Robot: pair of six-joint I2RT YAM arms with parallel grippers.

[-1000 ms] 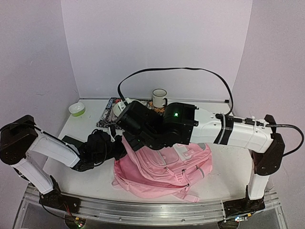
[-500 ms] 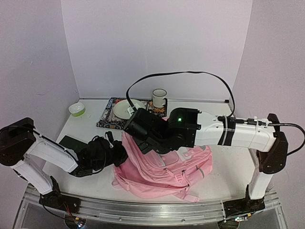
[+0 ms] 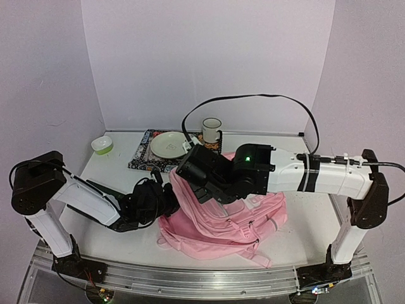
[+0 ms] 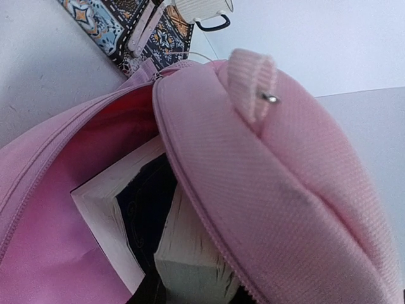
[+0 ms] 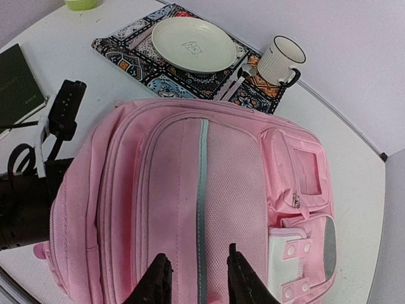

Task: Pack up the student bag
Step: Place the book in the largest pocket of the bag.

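The large soft pink fabric backpack (image 3: pixel 240 221) lies on the white counter (image 3: pixel 307 221), directly beneath the right hand (image 5: pixel 196 253), whose fingers stand apart and empty. The left hand (image 3: pixel 154 195) is at the backpack's open mouth; its grip cannot be determined.

The bag (image 5: pixel 158 190) is pink woven cloth, matt and a bit rough, with a fine mesh panel (image 5: pixel 234 190) on the front. Its loop (image 4: pixel 253 69) is ribbed cloth with a small shiny metal stud (image 4: pixel 271 97). The books (image 4: pixel 107 218) inside have matt paper pages. The plate (image 5: pixel 193 44) and mug (image 5: pixel 278 60) look smooth and glossy. The mat (image 5: pixel 136 54) looks like printed cloth. The worktop (image 5: pixel 76 69) is smooth, matt white.
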